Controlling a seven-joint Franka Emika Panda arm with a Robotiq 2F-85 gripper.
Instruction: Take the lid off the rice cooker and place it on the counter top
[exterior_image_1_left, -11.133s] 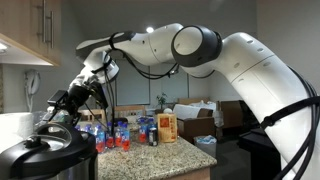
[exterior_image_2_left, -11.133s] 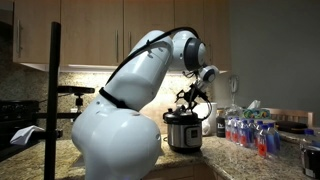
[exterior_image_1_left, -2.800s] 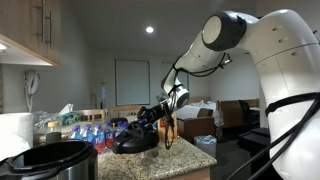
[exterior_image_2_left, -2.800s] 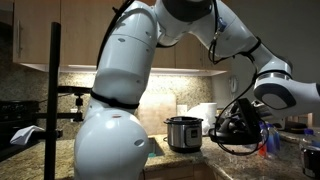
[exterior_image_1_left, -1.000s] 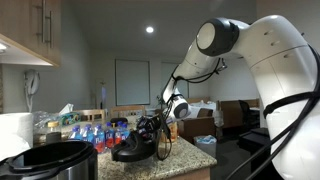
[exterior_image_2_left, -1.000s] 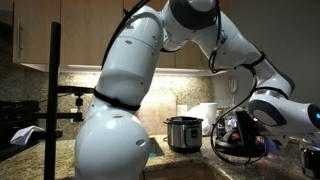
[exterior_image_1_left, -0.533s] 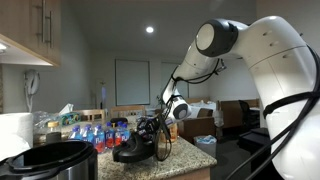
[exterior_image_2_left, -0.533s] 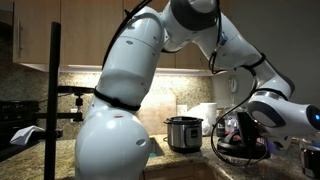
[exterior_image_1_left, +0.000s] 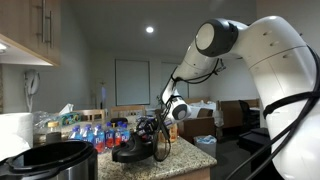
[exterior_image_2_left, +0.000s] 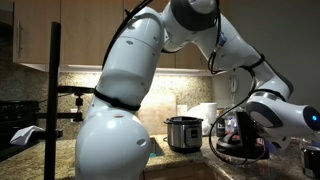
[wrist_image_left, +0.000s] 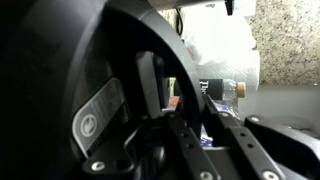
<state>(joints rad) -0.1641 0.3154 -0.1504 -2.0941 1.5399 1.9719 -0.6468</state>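
**The Lid Is Off the Rice Cooker**

The round black lid (exterior_image_1_left: 128, 153) is low down over the speckled stone surface (exterior_image_1_left: 195, 157). It looks like it is held up there, near the edge. It is well apart from the rice cooker (exterior_image_1_left: 55, 160), which is open on top and shows its black rim.

The hand (exterior_image_1_left: 152, 128) is right on top of the lid, at the handle. It is dark there, but the hand is closed on the handle.

In the wrist view the black lid (wrist_image_left: 60, 70) fills most of the picture, with a bit of the stone surface (wrist_image_left: 290, 40) in the top corner.

Little red and blue bottles (exterior_image_1_left: 95, 135) stand in a bunch behind, between the cooker and the lid. The big white arm (exterior_image_1_left: 250, 60) bends down to the hand from above.
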